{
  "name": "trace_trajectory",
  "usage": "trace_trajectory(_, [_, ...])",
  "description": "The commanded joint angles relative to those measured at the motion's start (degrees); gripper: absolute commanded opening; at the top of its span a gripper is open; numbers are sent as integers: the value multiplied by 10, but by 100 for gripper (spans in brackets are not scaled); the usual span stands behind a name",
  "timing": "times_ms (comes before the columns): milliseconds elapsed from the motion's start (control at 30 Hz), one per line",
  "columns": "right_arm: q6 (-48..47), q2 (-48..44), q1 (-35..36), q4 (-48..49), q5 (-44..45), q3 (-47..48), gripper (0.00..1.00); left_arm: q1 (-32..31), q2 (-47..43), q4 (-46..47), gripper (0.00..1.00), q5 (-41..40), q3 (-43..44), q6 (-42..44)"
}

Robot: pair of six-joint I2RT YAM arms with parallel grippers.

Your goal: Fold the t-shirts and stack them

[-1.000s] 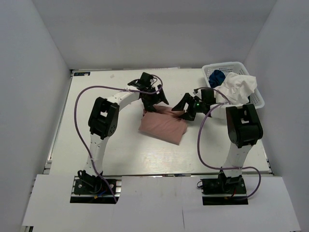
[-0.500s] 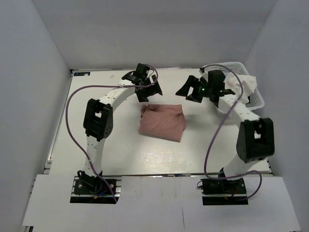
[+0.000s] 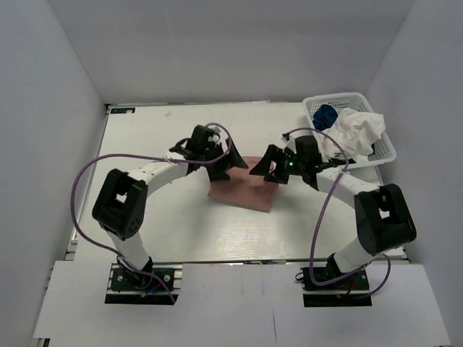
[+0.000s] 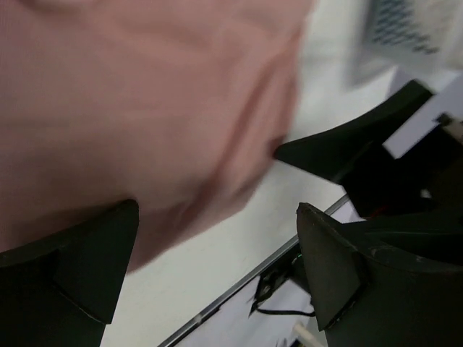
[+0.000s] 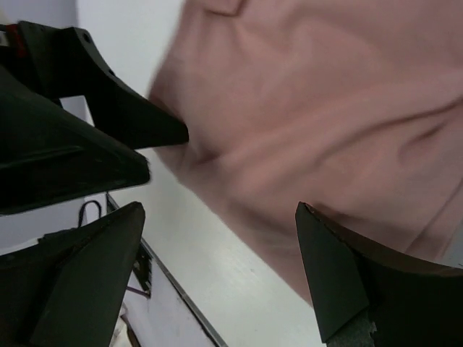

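Observation:
The dusty-pink t-shirt [image 3: 243,191] lies folded in a rough rectangle mid-table. My left gripper [image 3: 221,165] is open and empty over its far left corner. My right gripper [image 3: 265,168] is open and empty over its far right corner. In the left wrist view the pink cloth [image 4: 130,101] fills the upper left between the spread fingers [image 4: 79,267]. In the right wrist view the pink cloth [image 5: 325,108] lies just ahead of the open fingers [image 5: 354,267]. The royal-blue t-shirt [image 3: 325,114] and the white t-shirt [image 3: 359,129] sit crumpled in the basket.
The white mesh basket [image 3: 340,97] stands at the far right corner of the table. The table's near edge runs under both wrist views [image 5: 166,278]. The left gripper's black body [image 5: 72,137] shows close by in the right wrist view.
Both grippers have come in from the far side of the table to the pink shirt's far corners. The pink shirt has stayed folded in place.

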Motion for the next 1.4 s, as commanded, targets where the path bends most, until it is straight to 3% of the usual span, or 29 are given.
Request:
trace_trajectory(0, [25,26,5,103,-2,-47,90,-11,36,51,100,55,-42,-23])
trace_trajectory(100, [23,60,-1,151,-4,-89,90,-6,71,37,100,49,-66,-23])
trace_trajectory(233, [16,115,-1,131,12,-105,90,1,97,2,100,43,-101,-5])
trace_trajectory(433, [29,126,-16,130,31,-136,90,6,16,-56,100,-44,-155,1])
trace_trajectory(533, [2,105,-20,110,26,-129,90,6,-26,-96,100,-98,-129,12])
trace_trajectory(633, [-26,64,-18,56,37,-94,90,6,-32,-154,100,-139,2,39])
trace_trajectory(767, [-70,0,-12,-5,18,-27,90,6,-32,-243,100,-191,106,67])
trace_trajectory(967, [-109,-120,-13,-100,11,32,90,6,-32,-257,100,-226,104,73])
trace_trajectory(1167, [-126,-179,-18,-182,38,47,90,1,-1,-270,100,-232,81,106])
trace_trajectory(1233, [-129,-199,-16,-200,56,48,90,-6,13,-235,100,-229,67,120])
trace_trajectory(1367, [-135,-223,-17,-221,85,43,90,-6,62,-213,93,-208,73,137])
